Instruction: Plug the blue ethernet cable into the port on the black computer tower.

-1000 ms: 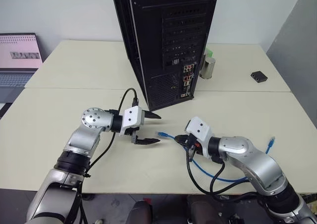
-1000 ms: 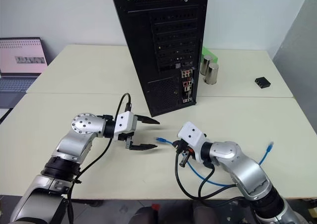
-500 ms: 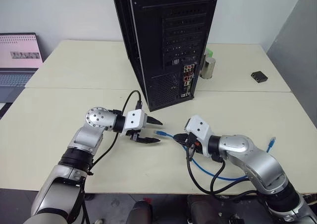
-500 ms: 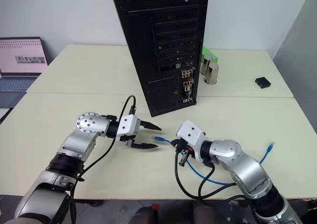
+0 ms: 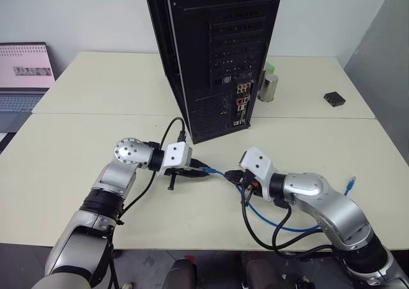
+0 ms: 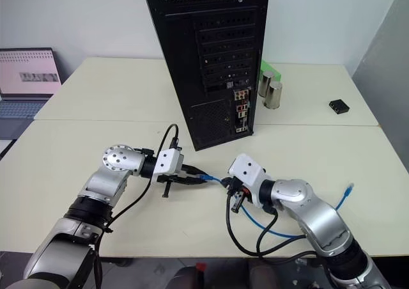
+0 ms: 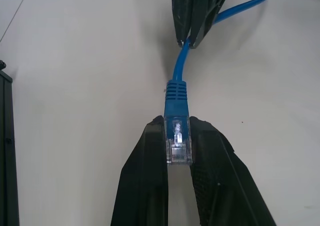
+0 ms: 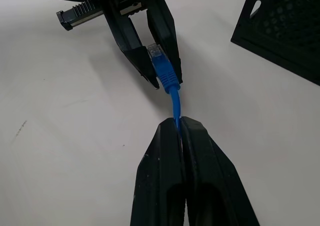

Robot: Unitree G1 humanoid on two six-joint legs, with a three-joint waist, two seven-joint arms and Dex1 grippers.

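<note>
Now both pincers share the blue ethernet cable point(image 5: 252, 203) above the table point(image 5: 77, 148), just in front of the black computer tower point(image 5: 214, 52). Left pincer point(image 7: 178, 151) is clamped on the cable's plug end; in the left wrist view the clear connector sits squeezed btwn its 2 black fingers point(image 7: 145, 186), blue boot sticking out past the tips. Right pincer point(image 8: 178, 122) is closed tight on the cord itself a short way behind that plug, so a short straight run of blue spans the gap btwn the 2 pincers.

From the head views, the held plug sits at about 6 o'clock from the tower's rear face, near its base but apart from it. Rest of the cord loops back under the right arm, w/ its other plug point(image 5: 348, 187) lying on the table out at 3 o'clock. The port point(image 5: 241, 107) is in the coloured connector cluster low on the tower's rear, w/ nothing plugged in.
</note>
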